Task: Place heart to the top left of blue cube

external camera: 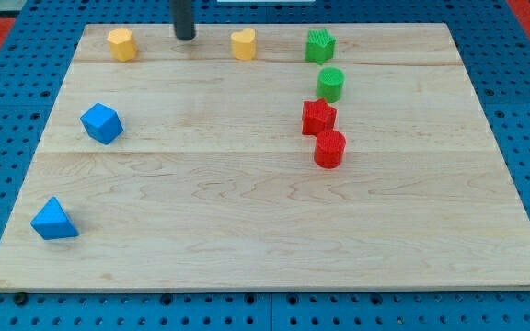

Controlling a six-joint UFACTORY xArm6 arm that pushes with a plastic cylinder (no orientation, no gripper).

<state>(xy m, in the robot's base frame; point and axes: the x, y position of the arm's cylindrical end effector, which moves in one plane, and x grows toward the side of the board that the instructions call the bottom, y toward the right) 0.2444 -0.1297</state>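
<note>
The yellow heart (243,43) lies near the board's top edge, right of centre-left. The blue cube (101,123) sits at the view's left, well below and left of the heart. My tip (184,37) rests on the board near the top edge, between the yellow hexagonal block (121,43) and the heart, a short gap left of the heart, not touching it.
A green star block (320,45) and a green cylinder (330,85) stand at upper right. A red star block (317,118) and a red cylinder (329,148) sit below them. A blue triangular block (53,220) is at lower left.
</note>
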